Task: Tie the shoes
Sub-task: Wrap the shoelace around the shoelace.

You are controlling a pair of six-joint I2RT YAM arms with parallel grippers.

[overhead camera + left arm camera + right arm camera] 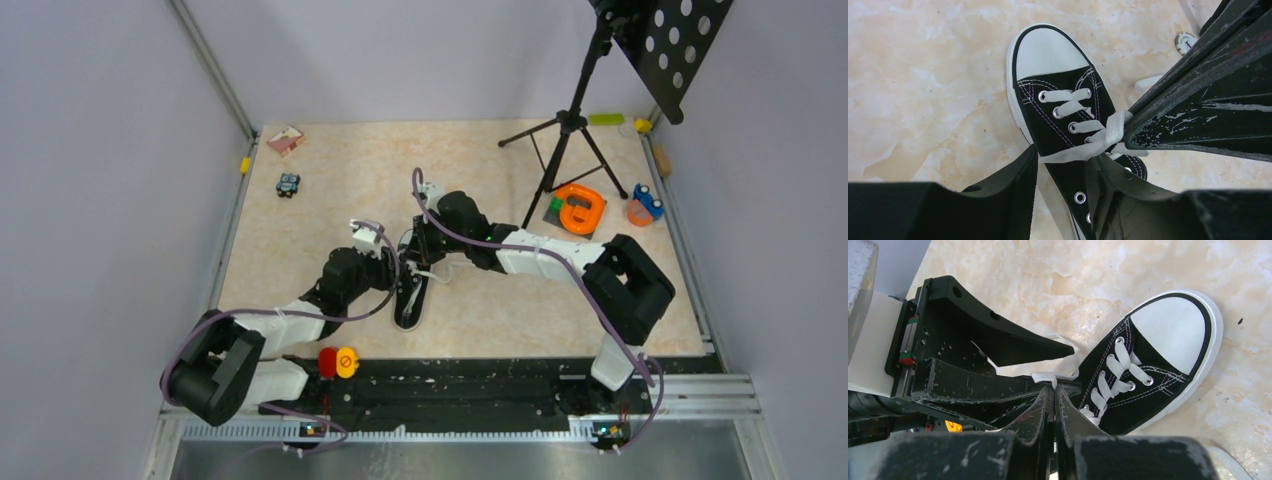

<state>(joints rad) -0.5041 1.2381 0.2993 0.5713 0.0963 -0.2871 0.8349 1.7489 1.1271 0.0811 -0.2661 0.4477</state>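
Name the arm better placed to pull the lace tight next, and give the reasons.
Right, probably. The right gripper is shut on a white lace beside the eyelets of the sneaker, so it could pull at once. The left gripper straddles the sneaker with its fingers open, apparently gripping nothing.

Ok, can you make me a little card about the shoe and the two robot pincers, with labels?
shoe: black low-top canvas sneaker with a white rubber toe cap
where: lying on the marbled beige tabletop
laces: long white laces, threaded through the eyelets, no bow yet
right pincer: shut, pinching a lace
left pincer: open, over the sneaker's laced middle
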